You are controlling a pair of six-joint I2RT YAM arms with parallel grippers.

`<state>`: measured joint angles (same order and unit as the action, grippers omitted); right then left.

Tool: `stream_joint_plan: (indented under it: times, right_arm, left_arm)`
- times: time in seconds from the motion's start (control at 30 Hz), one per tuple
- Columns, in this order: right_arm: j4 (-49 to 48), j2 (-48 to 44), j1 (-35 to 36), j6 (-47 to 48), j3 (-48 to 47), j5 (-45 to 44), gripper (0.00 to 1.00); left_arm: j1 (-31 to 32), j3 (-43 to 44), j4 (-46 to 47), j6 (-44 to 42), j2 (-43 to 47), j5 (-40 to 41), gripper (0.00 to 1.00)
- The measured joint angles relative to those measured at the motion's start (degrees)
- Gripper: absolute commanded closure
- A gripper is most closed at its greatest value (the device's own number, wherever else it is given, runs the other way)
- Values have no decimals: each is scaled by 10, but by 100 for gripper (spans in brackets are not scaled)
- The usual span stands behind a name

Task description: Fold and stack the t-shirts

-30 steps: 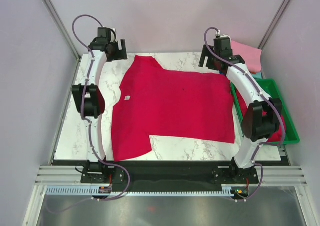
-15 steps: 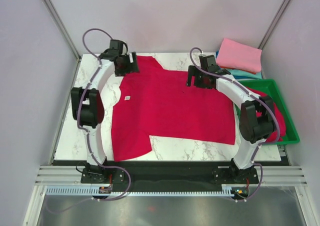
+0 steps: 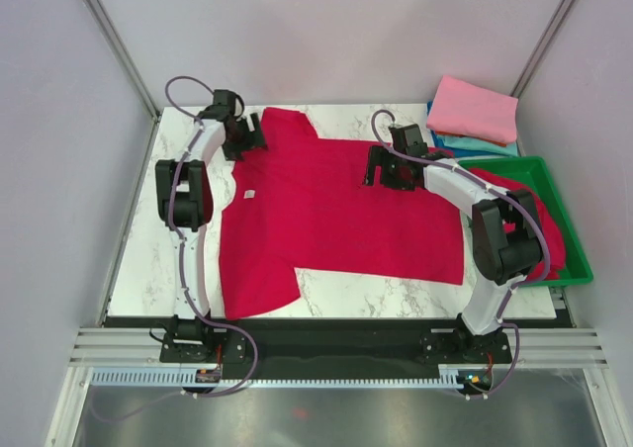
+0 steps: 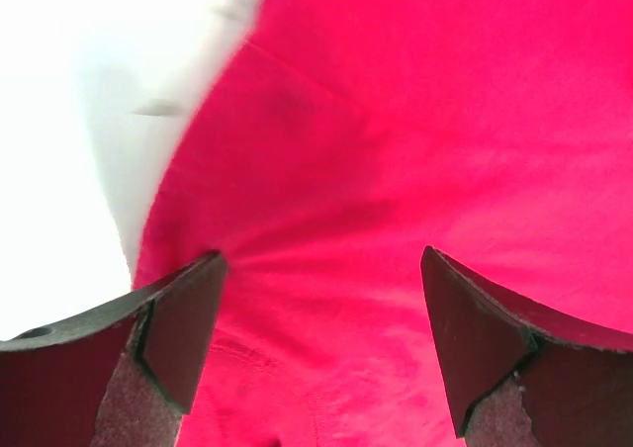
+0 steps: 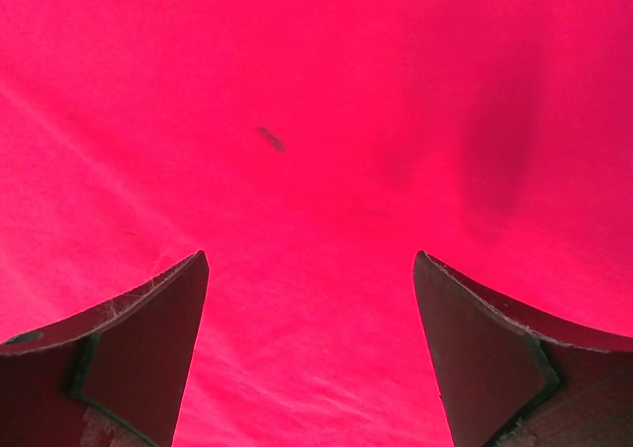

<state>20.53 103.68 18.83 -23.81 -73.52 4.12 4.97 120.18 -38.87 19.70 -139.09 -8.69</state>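
The white marbled table (image 3: 148,259) carries a red t-shirt (image 3: 336,210) spread flat across its middle, neck toward the left side and one sleeve reaching the near edge. At the far right corner sits a folded stack (image 3: 475,111), pink on top with teal and blue beneath. A green tray (image 3: 566,280) lies along the right edge just beside it.

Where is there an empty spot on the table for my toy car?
Bare marble shows on the table, in its near-left corner beside the red t-shirt, and along the near edge below its hem. The right side is crowded: green tray, folded pink shirt.
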Motion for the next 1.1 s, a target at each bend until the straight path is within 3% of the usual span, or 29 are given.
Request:
stream_joint_plan:
  times: [0.3,0.63,0.87,1.1]
  right_arm:
    - [-31,-1,1,-11,15,22,8]
    - [-40,-19,1,-7,13,23,7]
    - [-56,33,0,-15,-22,21,7]
    - [-64,162,-11,-31,-161,30,9]
  left_arm:
    - [-104,-32,-18,-5,24,5,9]
    - [-36,-63,-59,-27,95,67,9]
    - [45,-285,-30,6,301,131,12]
    - [37,-577,61,84,420,124,13]
